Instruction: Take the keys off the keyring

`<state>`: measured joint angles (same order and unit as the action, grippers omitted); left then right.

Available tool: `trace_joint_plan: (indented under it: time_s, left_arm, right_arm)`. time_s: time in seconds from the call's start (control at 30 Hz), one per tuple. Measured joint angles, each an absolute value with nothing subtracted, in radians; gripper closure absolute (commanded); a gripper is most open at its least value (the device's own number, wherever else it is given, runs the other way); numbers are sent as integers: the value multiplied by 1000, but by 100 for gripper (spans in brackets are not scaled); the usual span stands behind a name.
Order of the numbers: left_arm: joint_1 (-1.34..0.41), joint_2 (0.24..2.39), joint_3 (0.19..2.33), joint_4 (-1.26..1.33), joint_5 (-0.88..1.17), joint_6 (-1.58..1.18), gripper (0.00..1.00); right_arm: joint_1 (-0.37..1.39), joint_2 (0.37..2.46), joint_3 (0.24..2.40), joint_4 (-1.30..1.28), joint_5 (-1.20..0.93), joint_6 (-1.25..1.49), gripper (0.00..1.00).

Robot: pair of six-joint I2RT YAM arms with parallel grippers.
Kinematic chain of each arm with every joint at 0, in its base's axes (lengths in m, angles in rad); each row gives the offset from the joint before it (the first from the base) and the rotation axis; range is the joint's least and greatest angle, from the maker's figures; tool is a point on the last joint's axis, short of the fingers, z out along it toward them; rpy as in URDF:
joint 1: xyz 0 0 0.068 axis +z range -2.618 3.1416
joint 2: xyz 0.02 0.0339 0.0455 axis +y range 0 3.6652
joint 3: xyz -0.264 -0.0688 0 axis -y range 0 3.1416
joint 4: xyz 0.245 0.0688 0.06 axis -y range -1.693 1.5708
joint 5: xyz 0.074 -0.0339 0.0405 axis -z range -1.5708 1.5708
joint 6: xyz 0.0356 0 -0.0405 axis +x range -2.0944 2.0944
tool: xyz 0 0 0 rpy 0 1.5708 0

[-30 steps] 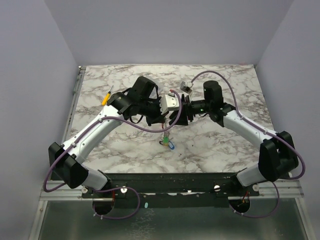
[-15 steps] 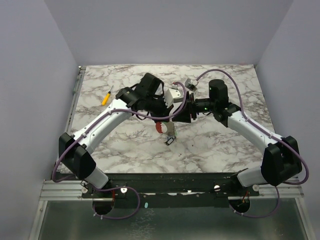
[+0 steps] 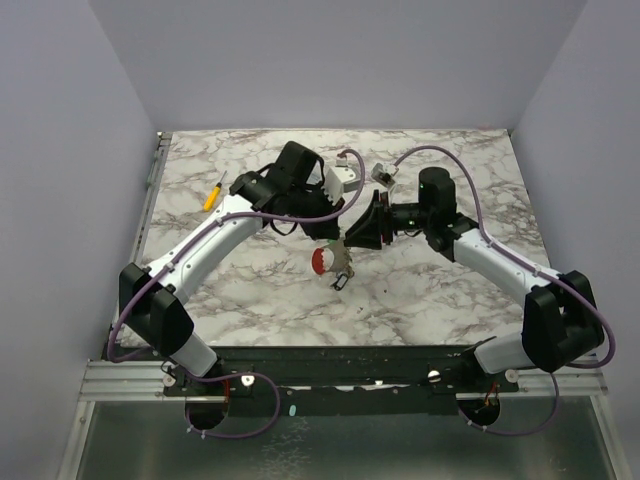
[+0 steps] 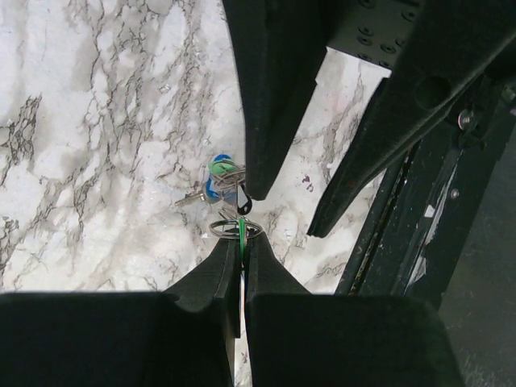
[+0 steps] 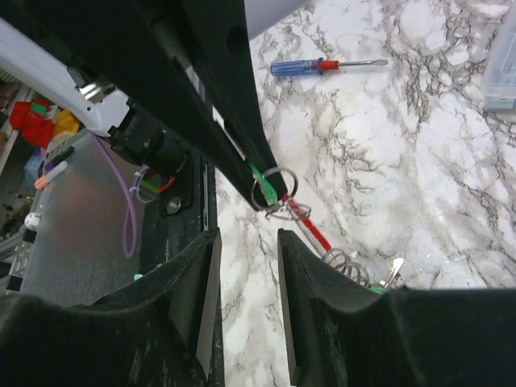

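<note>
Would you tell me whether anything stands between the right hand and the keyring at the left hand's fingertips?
Nothing visible does. The keyring hangs from a green key tag pinched in the left hand, just ahead of the open right hand; only marble table shows in the gap between.

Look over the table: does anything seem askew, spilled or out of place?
Nothing looks spilled or broken. One oddity: the keyring is not lying on the table but hangs from the left claw, which pinches a green tag, with the keys dangling beneath.
</note>
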<state>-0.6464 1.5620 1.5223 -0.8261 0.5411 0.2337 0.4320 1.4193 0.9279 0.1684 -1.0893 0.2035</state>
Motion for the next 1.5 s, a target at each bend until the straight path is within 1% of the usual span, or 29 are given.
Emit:
trace_joint_plan:
  time_s: [0.23, 0.53, 0.77, 0.9, 0.97, 1.03, 1.2, 1.5]
  left_arm:
    - [-622, 1562, 1522, -801, 560, 185, 100]
    - [-622, 1565, 1520, -795, 603, 176, 100]
    - [-622, 1571, 1520, -793, 640, 176, 100]
    - [-622, 1571, 1520, -795, 661, 175, 100]
    - [-622, 1571, 1520, -796, 670, 176, 100]
    - [-620, 1571, 1520, -798, 672, 176, 100]
    - [-611, 1571, 1519, -804, 687, 176, 100]
    - [-590, 1571, 1506, -798, 691, 175, 100]
  right_arm:
    - [432, 1422, 867, 272, -1090, 272, 59]
    - [433, 1448, 857, 397, -1095, 326, 59]
    - [432, 1469, 855, 458, -1123, 359, 63]
    - [432, 1474, 839, 506, -1142, 384, 72]
    - [432, 1477, 831, 529, -1150, 397, 82]
    - [430, 1478, 820, 553, -1161, 413, 89]
    - [430, 1479, 808, 590, -1179, 438, 99]
    - [432, 1478, 808, 592, -1193, 411, 99]
